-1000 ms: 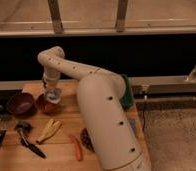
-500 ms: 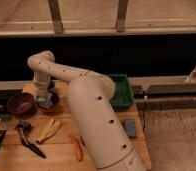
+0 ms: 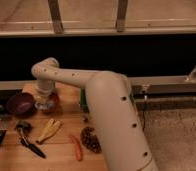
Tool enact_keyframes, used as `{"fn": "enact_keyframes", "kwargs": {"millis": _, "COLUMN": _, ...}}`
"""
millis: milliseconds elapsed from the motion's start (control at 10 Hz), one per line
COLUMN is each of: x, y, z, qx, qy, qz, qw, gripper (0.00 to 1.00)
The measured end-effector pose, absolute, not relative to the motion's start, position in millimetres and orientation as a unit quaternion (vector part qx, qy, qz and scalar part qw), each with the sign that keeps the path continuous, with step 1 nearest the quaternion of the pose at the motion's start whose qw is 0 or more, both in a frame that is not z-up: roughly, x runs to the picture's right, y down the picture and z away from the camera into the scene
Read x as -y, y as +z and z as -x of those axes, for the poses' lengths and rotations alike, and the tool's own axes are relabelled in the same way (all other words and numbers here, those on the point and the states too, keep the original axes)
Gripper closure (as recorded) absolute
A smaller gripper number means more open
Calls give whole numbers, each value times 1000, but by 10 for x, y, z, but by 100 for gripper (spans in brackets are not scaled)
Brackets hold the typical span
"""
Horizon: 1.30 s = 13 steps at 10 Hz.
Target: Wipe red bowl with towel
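Since half a second ago the arm (image 3: pixel 111 115) has swung its elbow a little to the right, and its thick white body now hides nearly all of the green bin (image 3: pixel 82 100). The gripper (image 3: pixel 44 101) points straight down at the left end of the wooden table (image 3: pixel 61 156), right over the red bowl (image 3: pixel 53 102). A pale patch at its tip may be the towel (image 3: pixel 40 106). Whether the claw grips it cannot be told from this angle. Just left of the red bowl, close to touching it, sits a darker maroon bowl (image 3: pixel 19 104). Nearer the camera lie a banana (image 3: pixel 48 130), a black tool (image 3: pixel 30 144) and an orange stick-shaped item (image 3: pixel 77 147).
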<state>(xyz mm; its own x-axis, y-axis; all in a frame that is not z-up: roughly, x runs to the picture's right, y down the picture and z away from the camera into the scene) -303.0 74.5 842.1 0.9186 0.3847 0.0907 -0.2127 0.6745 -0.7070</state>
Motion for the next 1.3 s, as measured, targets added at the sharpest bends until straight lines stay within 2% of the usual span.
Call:
{"fn": "enact_keyframes", "kwargs": {"millis": 300, "x": -596, "y": 8551, "z": 2793, "qx": 101, "qy": 190, "qz": 356, "qw": 909, "gripper": 100}}
{"fn": "enact_keyframes", "kwargs": {"millis": 700, "x": -276, "y": 8792, "z": 2847, "qx": 94, "qy": 190, "qz": 341, "qw": 916, "gripper": 100}}
{"fn": "enact_keyframes", "kwargs": {"millis": 1000, "x": -320, "y": 8716, "z": 3162, "qx": 109, "qy": 160, "qz": 340, "qw": 920, "gripper": 100}}
{"fn": "enact_keyframes", "kwargs": {"millis": 1300, "x": -586, "y": 8433, "z": 3348, "qx": 123, "qy": 127, "qz": 341, "qw": 923, "gripper": 100}}
